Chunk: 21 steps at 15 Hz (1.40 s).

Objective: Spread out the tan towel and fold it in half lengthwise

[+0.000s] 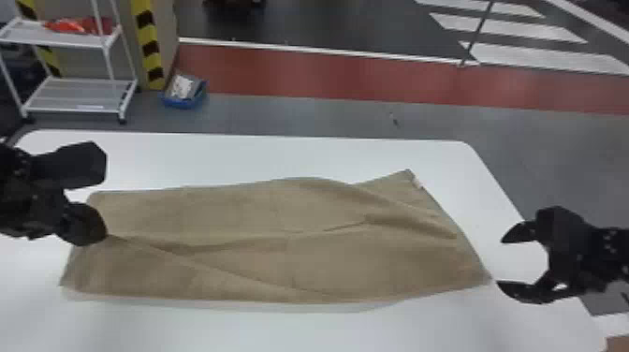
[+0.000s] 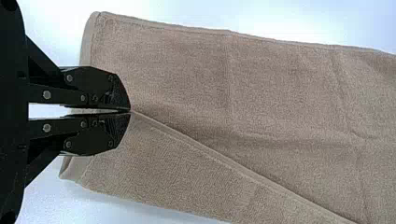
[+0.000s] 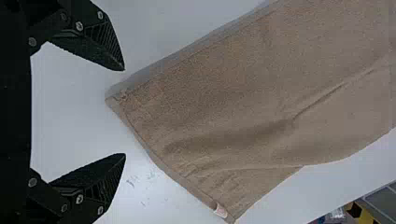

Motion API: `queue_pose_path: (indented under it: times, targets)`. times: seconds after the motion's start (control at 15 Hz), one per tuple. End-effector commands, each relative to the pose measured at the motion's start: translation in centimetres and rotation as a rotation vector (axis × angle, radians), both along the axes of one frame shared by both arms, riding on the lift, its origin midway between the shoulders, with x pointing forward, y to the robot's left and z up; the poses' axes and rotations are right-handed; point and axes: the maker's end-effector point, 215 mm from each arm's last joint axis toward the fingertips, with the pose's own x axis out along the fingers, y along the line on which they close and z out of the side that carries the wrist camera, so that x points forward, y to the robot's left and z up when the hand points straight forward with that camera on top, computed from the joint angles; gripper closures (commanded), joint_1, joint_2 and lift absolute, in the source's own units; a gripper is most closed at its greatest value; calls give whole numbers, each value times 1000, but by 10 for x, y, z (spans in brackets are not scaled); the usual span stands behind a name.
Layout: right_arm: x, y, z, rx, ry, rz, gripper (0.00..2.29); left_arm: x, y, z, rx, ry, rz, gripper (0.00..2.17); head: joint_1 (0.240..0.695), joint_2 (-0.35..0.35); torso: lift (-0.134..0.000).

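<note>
Left gripper: fingers pressed together, pinching a hemmed edge of the towel near its left end, with that edge slanting away from the fingertips toward the robot's side. Right gripper: empty, fingers spread wide, with the towel's near right corner in the gap between the tips, not gripped. The towel lies long across the desk, left to right in front of the robot, its surface crossed by soft wrinkles and a small pale label near the far right corner. Part of a lower layer shows beneath the slanting edge at the left, so the cloth seems doubled, and the step in hand looks like opening it out, with the lengthwise fold to follow. The next move probably calls for the right fingers to close on just the top layer at that near corner, level with the left grip, so both can carry the edge evenly; taking both layers would drag the towel instead of opening it. The left arm comes in from the left edge of the head view, low over the desk; the right arm comes in from the right, reaching inward across the desk's side. Beyond are a white rack and a blue bin on the floor
</note>
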Motion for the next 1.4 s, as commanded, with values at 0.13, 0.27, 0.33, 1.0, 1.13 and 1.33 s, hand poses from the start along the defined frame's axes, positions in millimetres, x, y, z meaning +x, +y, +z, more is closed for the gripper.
queue_pose_path:
  times: [0.13,0.27,0.33,1.0,1.13,1.33]
  targets:
    - [1,-9,-36,-90,80,18,481,-3,0,-2,-2,13,-2,1062,695,-215,-120]
    - [2,-4,-42,-98,93,30,508,-5,2,-4,-3,16,2,1062,695,-216,-120]
    - [5,-1,-41,-98,91,36,579,-5,4,-4,-2,17,5,1062,695,-216,-120]
    - [12,-2,-39,-68,113,5,660,-6,6,-4,-5,18,10,1062,695,-204,-120]
    - [11,-5,-38,-76,113,3,653,-6,7,-4,-6,18,15,1062,695,-204,-120]
    - [6,-1,-48,-89,135,9,653,-9,7,-7,-9,24,15,1062,695,-202,-120]
